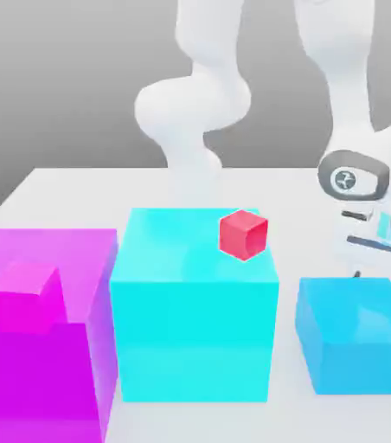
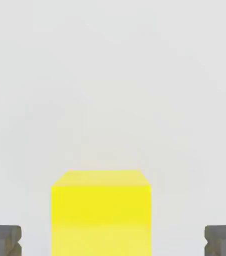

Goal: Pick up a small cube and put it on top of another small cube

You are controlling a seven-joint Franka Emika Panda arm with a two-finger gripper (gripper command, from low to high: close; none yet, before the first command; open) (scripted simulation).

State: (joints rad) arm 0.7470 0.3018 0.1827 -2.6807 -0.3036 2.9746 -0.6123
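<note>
Yellow cube sits between the wide-open, empty pincer fingertips, apparently untouched.

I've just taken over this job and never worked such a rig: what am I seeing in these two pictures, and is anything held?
The white machine is a simulated robot arm ending in a two-fingered pincer. The exterior view looks at a pale table: a small red cube sits on a big cyan block, a small magenta cube sits on a big magenta block, and a blue block stands at the exterior view's right. The hand view comes from a camera on the hand. Its dark fingertips stand wide apart either side of a yellow cube. Nothing is held.
</note>
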